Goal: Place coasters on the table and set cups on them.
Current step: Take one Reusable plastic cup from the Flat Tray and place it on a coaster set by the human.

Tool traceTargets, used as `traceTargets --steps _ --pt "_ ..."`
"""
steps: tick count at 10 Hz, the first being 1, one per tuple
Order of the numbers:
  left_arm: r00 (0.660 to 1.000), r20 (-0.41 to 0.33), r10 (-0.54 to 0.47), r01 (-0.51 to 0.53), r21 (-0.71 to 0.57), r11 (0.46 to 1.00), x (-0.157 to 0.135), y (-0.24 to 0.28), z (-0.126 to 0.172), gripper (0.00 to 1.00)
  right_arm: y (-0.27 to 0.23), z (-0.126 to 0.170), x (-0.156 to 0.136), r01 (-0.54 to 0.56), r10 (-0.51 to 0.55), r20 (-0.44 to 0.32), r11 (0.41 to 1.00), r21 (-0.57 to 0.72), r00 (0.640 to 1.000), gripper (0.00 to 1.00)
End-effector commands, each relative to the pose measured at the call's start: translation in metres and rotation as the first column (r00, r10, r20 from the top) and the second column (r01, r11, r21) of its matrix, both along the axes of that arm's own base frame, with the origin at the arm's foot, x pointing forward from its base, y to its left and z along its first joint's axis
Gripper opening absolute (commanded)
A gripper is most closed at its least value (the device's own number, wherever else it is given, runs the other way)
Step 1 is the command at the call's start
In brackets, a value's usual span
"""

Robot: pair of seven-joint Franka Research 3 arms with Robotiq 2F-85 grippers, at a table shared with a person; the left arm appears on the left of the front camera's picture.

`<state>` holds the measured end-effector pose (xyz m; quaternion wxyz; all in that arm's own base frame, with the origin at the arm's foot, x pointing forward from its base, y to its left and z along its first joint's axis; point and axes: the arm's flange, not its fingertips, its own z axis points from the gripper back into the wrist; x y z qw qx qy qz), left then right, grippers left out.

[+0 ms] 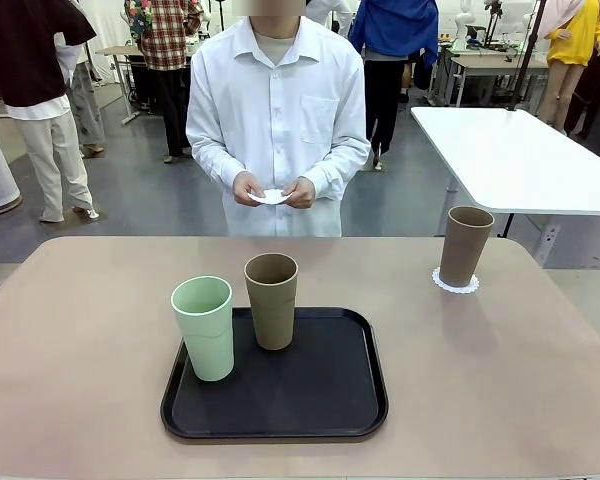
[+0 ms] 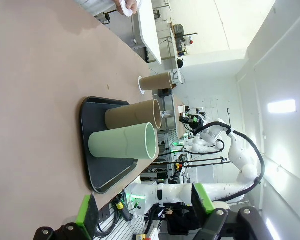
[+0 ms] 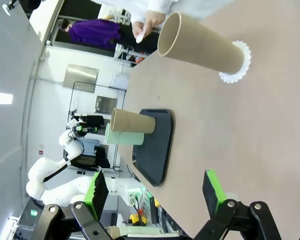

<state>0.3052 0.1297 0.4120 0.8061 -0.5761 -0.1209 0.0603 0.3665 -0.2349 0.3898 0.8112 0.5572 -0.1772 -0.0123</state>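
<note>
Our left gripper (image 2: 142, 210) and right gripper (image 3: 155, 192) are gaping empty. Ahead of the right one, a tan matte tapered tumbler (image 3: 202, 47) is standing on a lacy white round coaster (image 3: 238, 74). Next, we judge, the person's coaster (image 1: 270, 197) is needing to be laid down.

I can read no text, label, brand or number on anything in my views.
</note>
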Motion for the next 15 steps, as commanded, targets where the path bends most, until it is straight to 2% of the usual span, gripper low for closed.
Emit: traceTargets --steps 1,15 --pt "1.0 0.012 -0.002 0.002 -0.007 1.0 -0.0009 0.001 0.0007 1.0 -0.0033 -0.0007 -0.001 0.021 -0.021 0.004 1.0 0.001 1.0 1.0" --pt "1.0 0.012 -0.002 0.002 -0.007 1.0 -0.0009 0.001 0.0007 1.0 -0.0033 -0.0007 -0.001 0.021 -0.021 0.004 1.0 0.001 1.0 1.0"
